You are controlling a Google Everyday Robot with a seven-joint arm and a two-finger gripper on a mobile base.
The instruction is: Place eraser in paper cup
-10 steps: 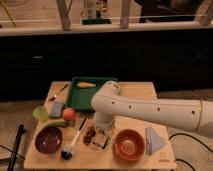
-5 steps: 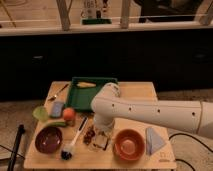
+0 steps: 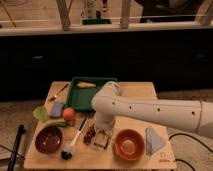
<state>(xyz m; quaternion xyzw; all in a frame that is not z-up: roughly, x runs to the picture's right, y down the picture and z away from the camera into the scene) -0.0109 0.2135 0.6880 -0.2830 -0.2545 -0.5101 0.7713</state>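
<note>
My white arm [image 3: 150,111] reaches in from the right across the middle of the wooden table [image 3: 37,155]. The gripper [image 3: 102,139] points down near the table's front edge, between the brush [image 3: 75,141] and the orange bowl [image 3: 129,144]. It hangs low over the table top. I see neither the eraser nor the paper cup; the arm and gripper hide the part of the table behind and under them.
A maroon bowl [image 3: 48,139] stands front left. A bunch of dark red grapes lies just left of the gripper. A green tray [image 3: 85,95] with a yellow item sits at the back. An orange fruit [image 3: 68,114], blue-grey pad [image 3: 57,108], fork [image 3: 59,92] and pale cloth [image 3: 154,140] lie around.
</note>
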